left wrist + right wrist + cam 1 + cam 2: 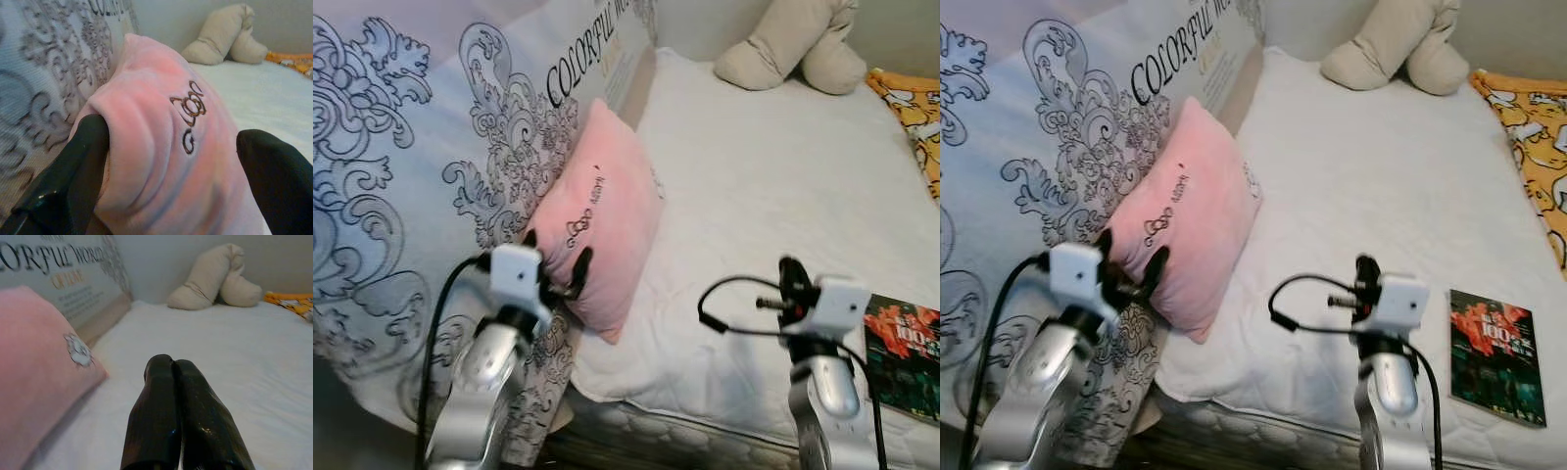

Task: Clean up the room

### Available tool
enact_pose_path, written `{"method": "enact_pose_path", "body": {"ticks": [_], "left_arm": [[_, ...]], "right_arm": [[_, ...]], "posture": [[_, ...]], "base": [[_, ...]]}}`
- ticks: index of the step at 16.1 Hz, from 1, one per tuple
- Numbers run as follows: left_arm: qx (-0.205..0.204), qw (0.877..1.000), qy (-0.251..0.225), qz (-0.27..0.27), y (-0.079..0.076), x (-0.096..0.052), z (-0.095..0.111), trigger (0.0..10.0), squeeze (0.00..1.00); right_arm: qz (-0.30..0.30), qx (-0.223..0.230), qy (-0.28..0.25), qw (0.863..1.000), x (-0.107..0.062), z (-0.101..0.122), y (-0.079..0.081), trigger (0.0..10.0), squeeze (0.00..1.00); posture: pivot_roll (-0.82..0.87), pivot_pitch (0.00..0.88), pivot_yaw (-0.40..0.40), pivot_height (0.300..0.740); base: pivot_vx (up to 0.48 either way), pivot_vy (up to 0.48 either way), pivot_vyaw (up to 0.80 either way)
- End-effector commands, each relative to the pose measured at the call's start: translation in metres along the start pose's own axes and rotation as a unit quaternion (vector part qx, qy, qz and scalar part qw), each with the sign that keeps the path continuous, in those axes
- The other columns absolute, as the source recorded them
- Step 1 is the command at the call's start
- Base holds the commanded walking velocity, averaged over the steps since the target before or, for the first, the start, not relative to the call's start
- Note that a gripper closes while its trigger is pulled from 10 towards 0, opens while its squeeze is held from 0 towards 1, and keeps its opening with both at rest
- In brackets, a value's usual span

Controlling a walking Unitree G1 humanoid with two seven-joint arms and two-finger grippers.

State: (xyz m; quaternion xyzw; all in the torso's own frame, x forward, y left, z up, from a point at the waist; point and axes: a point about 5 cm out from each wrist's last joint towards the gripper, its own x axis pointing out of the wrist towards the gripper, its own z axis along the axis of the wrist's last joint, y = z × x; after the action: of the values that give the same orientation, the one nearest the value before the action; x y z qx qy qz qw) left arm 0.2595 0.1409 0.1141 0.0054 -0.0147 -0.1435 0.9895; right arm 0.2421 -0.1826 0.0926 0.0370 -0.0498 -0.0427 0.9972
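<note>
Left wrist view: pink pillow (166, 147) sits between the spread left jaws.

- The two head eyes looked forward and down from above the bed (773, 176), both arms rising from the lower edge; the right eye sat slightly aside, so the pink pillow (1190, 220) and book (1494, 354) shifted leftward in it.
- The left wrist camera looked along its fingers (73, 171), very close to the pillow, facing the far beige plush toy (222, 36).
- The right wrist camera sat low over the bed, facing the same toy, the pillow and the printed duvet (63, 269), which all four views shared.
</note>
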Motion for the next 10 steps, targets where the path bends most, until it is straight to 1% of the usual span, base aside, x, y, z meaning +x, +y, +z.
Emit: {"method": "enact_pose_path", "body": {"ticks": [1,2,3,4,6,8,9,10], "left_arm": [[0.001,1.0,0.006,-0.009,0.0,0.006,0.0,10.0,0.0],[-0.007,1.0,0.005,-0.003,0.003,0.011,0.003,10.0,0.0],[-0.006,1.0,0.007,0.012,0.008,0.013,0.003,10.0,0.0],[-0.005,1.0,-0.001,0.022,0.011,0.014,0.005,10.0,0.0],[0.006,0.999,-0.007,0.052,0.022,0.011,0.007,10.0,0.0],[0.005,0.999,-0.011,0.052,0.022,0.011,0.009,10.0,0.0],[0.011,0.999,-0.026,0.042,0.018,0.013,0.015,10.0,0.0],[0.017,0.999,-0.034,0.036,0.016,0.013,0.019,10.0,0.0]], "right_arm": [[-0.007,-0.002,0.003,1.0,0.002,-0.002,-0.004,10.0,0.0],[-0.01,-0.004,-0.004,1.0,0.009,0.0,-0.003,10.0,0.0],[-0.01,0.0,-0.007,1.0,0.015,0.002,-0.001,10.0,0.0],[-0.006,-0.001,-0.009,1.0,0.018,0.003,-0.001,10.0,0.0],[0.0,0.005,0.004,1.0,0.021,-0.004,0.003,10.0,0.0],[0.005,0.007,0.004,1.0,0.024,-0.005,0.007,10.0,0.0],[0.015,0.001,-0.004,1.0,0.025,-0.002,0.009,10.0,0.0],[0.018,-0.003,-0.008,1.0,0.025,0.001,0.009,10.0,0.0]], "posture": [[0.0,0.0,0.03,0.74],[0.0,0.0,0.038,0.74],[0.0,0.0,0.043,0.74],[0.01,0.0,0.044,0.74],[0.04,0.0,0.04,0.74],[0.05,0.0,0.037,0.74],[0.04,0.0,0.036,0.74],[0.04,0.0,0.028,0.74]], "base": [[0.0,-0.48,0.0],[0.0,-0.48,0.0],[0.0,-0.48,0.0],[0.0,-0.469,0.0],[0.0,-0.461,0.0],[0.0,-0.456,0.0],[0.0,-0.446,0.0],[0.0,-0.446,0.0]]}}
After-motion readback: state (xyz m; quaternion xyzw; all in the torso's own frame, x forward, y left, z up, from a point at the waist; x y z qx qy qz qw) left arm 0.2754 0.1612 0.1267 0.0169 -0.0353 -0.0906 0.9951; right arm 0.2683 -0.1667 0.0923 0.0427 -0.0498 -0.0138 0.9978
